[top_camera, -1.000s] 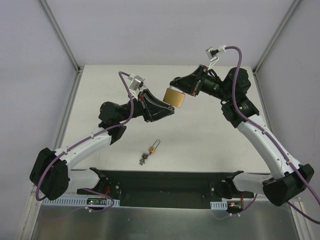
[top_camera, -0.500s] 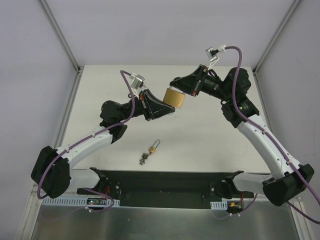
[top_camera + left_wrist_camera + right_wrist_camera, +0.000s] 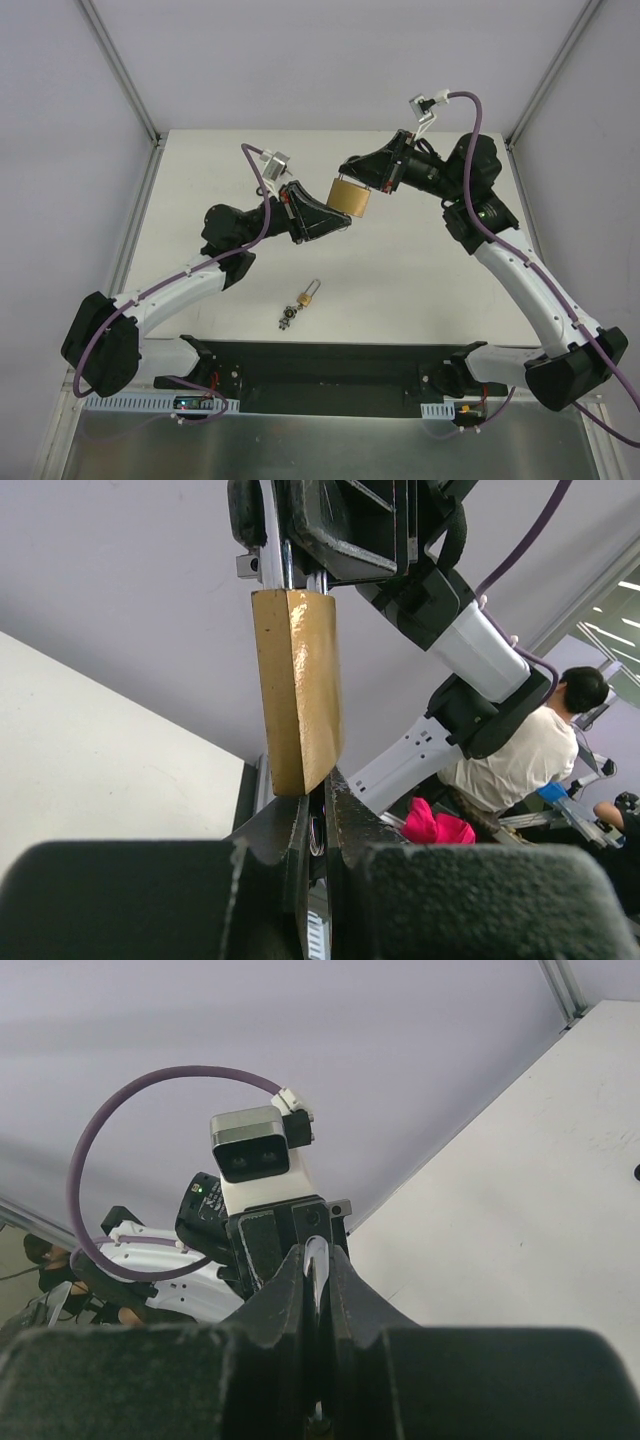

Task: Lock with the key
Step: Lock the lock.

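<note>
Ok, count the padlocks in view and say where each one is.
2. A large brass padlock hangs in the air from the right gripper, the left gripper shut at its bottom end. A smaller padlock lies on the table nearer the arm bases. None looks hidden.

I can read no text, brand or number in any view. The brass padlock shows me no legible marking on its faces.

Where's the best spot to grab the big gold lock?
By the steel shackle on top of the gold padlock, coming from that end, as the right gripper does. Its thin bars suit a pinch, leaving the bottom free for the left gripper.
</note>
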Robot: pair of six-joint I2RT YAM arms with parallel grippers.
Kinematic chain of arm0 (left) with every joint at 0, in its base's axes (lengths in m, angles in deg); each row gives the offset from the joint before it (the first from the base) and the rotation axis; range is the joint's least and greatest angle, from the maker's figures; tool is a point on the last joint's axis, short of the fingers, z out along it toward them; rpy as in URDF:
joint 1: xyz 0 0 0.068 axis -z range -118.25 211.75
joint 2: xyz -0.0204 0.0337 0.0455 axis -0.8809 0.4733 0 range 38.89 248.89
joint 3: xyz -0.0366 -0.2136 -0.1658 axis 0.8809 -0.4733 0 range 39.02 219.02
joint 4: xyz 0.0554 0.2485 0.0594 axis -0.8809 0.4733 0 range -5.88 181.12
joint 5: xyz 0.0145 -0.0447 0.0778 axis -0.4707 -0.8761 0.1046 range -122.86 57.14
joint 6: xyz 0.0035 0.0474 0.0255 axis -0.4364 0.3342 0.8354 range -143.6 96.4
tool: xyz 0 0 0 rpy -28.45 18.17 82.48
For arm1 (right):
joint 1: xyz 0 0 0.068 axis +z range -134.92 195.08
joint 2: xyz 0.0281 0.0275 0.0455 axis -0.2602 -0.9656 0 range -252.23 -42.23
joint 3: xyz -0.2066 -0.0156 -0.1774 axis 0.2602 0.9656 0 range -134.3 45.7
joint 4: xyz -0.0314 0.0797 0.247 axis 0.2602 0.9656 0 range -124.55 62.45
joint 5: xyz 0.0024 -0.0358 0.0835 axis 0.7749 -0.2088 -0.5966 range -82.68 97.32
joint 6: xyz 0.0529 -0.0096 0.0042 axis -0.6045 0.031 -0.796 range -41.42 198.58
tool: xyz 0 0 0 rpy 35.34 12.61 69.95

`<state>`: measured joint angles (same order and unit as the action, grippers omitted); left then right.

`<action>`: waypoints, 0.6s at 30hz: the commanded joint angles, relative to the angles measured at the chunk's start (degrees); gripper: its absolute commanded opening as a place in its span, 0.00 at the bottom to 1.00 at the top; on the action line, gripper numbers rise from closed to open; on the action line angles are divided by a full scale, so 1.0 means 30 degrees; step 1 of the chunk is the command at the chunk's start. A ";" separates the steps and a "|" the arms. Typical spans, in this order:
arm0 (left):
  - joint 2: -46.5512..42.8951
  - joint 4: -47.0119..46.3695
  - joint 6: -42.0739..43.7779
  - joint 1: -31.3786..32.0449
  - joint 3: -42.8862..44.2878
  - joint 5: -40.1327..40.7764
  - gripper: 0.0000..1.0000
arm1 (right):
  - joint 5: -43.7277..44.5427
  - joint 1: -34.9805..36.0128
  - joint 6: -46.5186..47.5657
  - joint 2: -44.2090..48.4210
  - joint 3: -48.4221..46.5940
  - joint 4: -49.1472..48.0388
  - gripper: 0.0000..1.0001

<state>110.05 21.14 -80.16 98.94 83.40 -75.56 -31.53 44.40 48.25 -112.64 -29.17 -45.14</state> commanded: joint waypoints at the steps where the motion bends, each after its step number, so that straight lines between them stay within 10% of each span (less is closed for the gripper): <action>1: -0.0485 -0.0803 0.0657 0.0640 -0.0642 -0.0416 0.00 | 0.0031 -0.0105 -0.0556 0.0180 -0.2025 -0.2681 0.01; 18: -0.1218 -0.0129 0.1508 0.1314 -0.2428 0.0433 0.00 | -0.0087 -0.0252 -0.0497 0.0297 -0.2494 -0.2652 0.01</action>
<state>107.34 19.94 -77.75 101.54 78.49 -71.27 -33.70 44.29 49.21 -113.56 -31.14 -43.70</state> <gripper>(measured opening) 0.020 0.086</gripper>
